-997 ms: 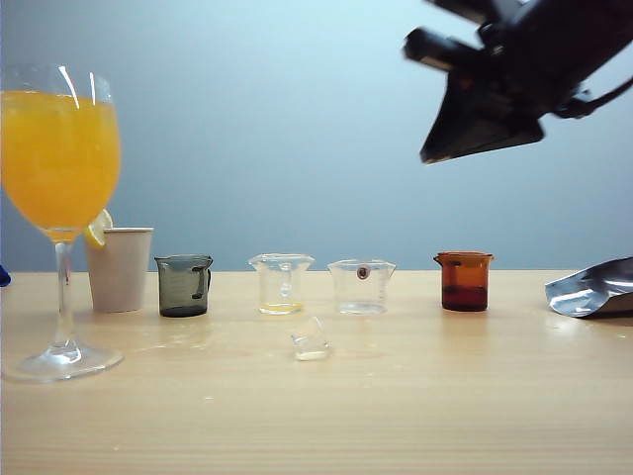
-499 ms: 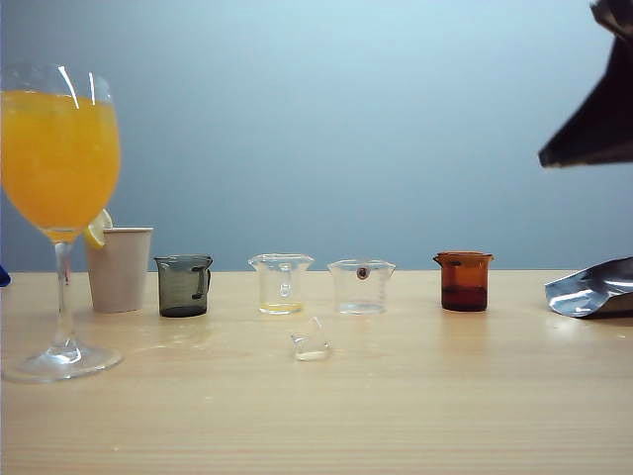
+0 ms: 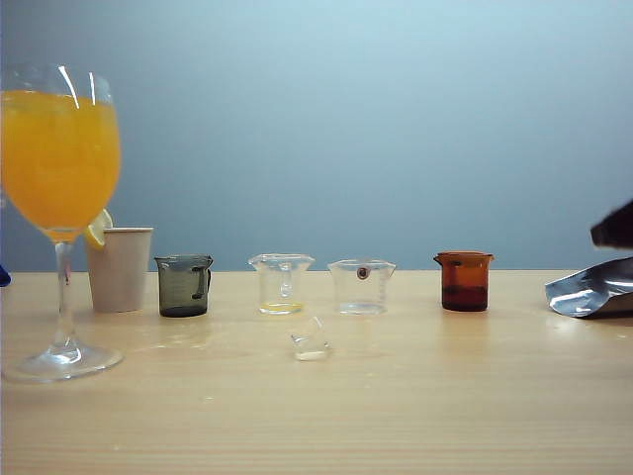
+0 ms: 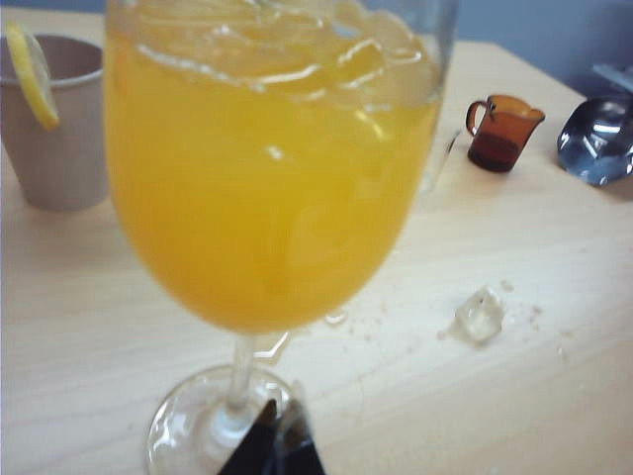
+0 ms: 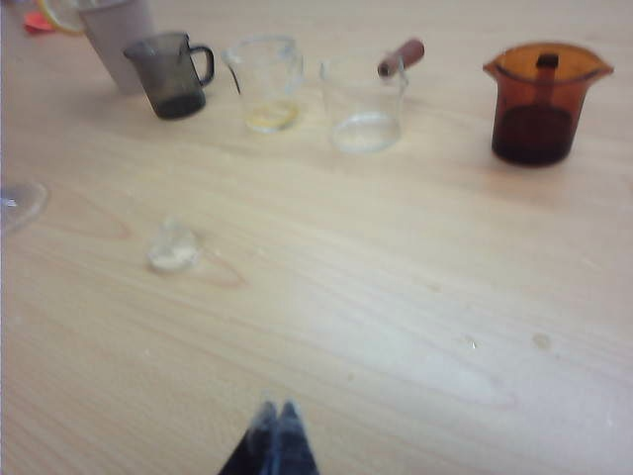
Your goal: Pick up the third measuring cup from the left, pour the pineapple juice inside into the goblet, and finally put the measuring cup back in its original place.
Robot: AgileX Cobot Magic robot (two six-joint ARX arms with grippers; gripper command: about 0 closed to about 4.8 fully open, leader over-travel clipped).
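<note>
At the far left of the wooden table (image 3: 415, 416) the goblet (image 3: 59, 198) is seen upright and filled with orange liquid, with the left gripper (image 4: 275, 447) held above the table just short of it, fingertips pressed together and nothing between them. Further right, a white paper cup (image 3: 121, 267), a grey cup (image 3: 184, 285), a narrow clear cup (image 3: 281, 283), the third measuring cup (image 3: 362, 286) and an amber cup (image 3: 464, 281) are lined up, the third measuring cup standing upright and appearing emptied. The right gripper (image 5: 273, 435) is observed clenched and empty over bare table, well apart from the cups.
</note>
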